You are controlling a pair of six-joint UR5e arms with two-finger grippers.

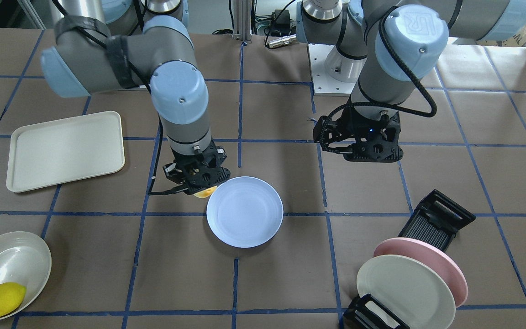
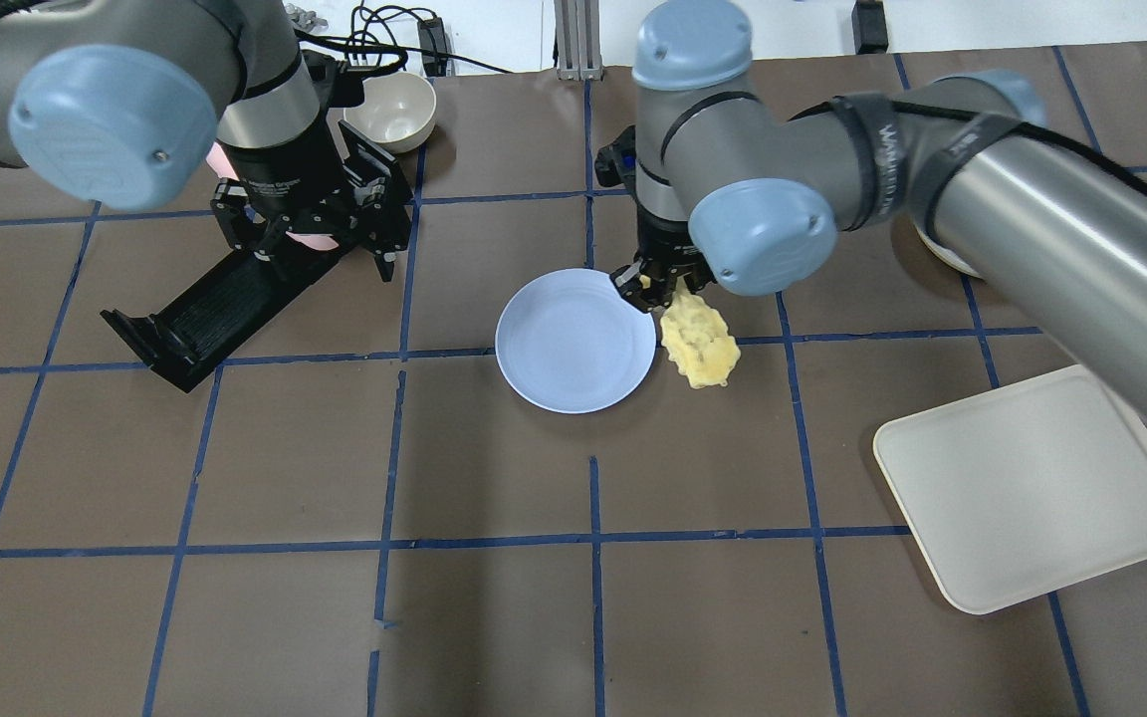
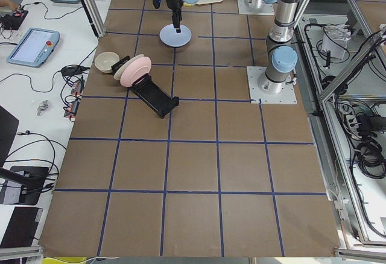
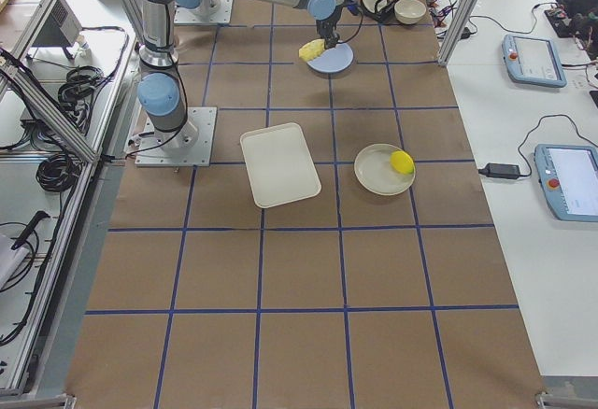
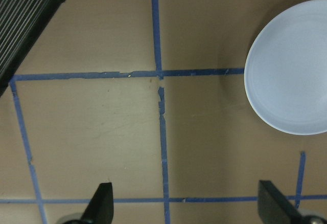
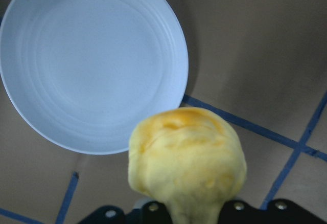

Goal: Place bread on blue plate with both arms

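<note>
The blue plate [image 2: 575, 341] lies bare on the table's middle; it also shows in the front view [image 1: 244, 212] and both wrist views [image 5: 291, 81] [image 6: 92, 65]. My right gripper [image 2: 655, 284] [image 1: 197, 176] is shut on one end of the bread [image 2: 700, 344], a bumpy pale-yellow roll that hangs just beside the plate's rim, outside it. The right wrist view shows the bread's golden end [image 6: 186, 157] close up. My left gripper [image 2: 310, 224] [image 1: 363, 141] is open and empty, apart from the plate, with its fingers [image 5: 102, 203] spread wide over bare table.
A black rack [image 2: 215, 309] with a pink plate [image 1: 445, 262] and a cream plate [image 1: 404, 292] stands near the left gripper. A cream tray [image 2: 1036, 488] lies on the right arm's side. A bowl [image 1: 9, 269] holds a lemon [image 1: 0, 299]. A small bowl [image 2: 394, 110] sits at the far edge.
</note>
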